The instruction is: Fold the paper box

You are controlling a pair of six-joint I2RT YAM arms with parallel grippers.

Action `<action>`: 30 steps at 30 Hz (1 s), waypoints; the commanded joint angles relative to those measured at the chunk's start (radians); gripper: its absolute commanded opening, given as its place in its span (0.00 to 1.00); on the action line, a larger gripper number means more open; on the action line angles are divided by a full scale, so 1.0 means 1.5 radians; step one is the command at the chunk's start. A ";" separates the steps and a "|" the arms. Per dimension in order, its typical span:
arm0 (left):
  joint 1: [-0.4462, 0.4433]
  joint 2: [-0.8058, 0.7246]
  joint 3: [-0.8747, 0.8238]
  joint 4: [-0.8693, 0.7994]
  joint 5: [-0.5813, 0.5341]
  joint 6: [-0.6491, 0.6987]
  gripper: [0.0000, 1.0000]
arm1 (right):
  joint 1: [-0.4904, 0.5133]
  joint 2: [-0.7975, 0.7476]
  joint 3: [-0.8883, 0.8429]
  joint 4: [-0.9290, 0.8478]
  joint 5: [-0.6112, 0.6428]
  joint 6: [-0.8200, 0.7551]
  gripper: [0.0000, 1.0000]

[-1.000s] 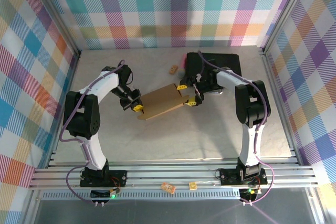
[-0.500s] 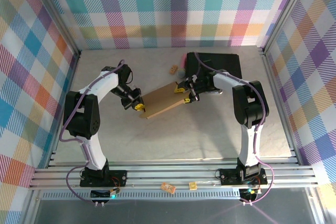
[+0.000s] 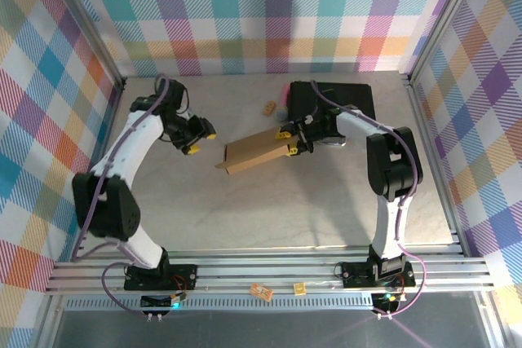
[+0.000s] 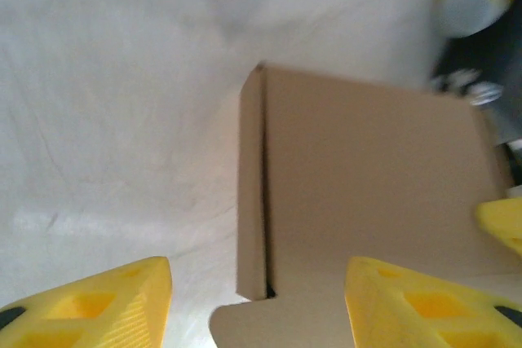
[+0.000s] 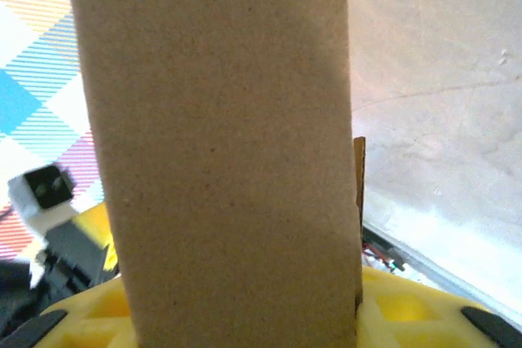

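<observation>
Fingers of the right gripper (image 3: 289, 142) clamp the half-folded brown cardboard paper box (image 3: 251, 153), left gripper (image 3: 201, 141) open and empty nearby; flaps seemingly remain.

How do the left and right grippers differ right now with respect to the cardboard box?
Grip: the right gripper is closed on the right end of the paper box, clamping the cardboard; the left gripper holds nothing. Jaws: the left's stand open, the right's pinch cardboard. Position: the left gripper sits apart from the box's left end; the right gripper touches the box. Shared: both face the box, one at each end.
</observation>
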 commanded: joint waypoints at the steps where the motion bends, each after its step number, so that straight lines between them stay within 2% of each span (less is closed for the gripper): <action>1: -0.025 -0.088 -0.027 0.097 -0.055 0.071 0.55 | -0.009 -0.041 0.007 -0.033 -0.009 0.077 0.29; 6: -0.097 -0.210 -0.115 0.199 -0.018 0.296 0.54 | -0.011 -0.045 0.041 -0.174 -0.022 0.100 0.30; 8: -0.128 -0.246 -0.140 0.220 0.005 0.374 0.55 | -0.011 -0.056 0.025 -0.194 -0.030 0.124 0.31; 11: -0.202 -0.264 -0.143 0.206 -0.009 0.497 0.64 | -0.012 -0.072 0.000 -0.228 -0.045 0.139 0.31; 15: -0.292 -0.258 -0.151 0.170 -0.030 0.655 0.76 | -0.019 -0.074 0.001 -0.324 -0.046 0.083 0.31; 19: -0.329 -0.202 -0.111 0.098 -0.012 0.724 0.80 | -0.031 -0.069 -0.005 -0.401 -0.042 0.025 0.31; 22: -0.362 -0.159 -0.104 0.082 -0.061 0.766 0.81 | -0.035 -0.072 -0.023 -0.415 -0.044 0.012 0.31; 30: -0.399 -0.078 -0.093 0.075 -0.060 0.796 0.87 | -0.036 -0.071 -0.039 -0.406 -0.049 0.015 0.31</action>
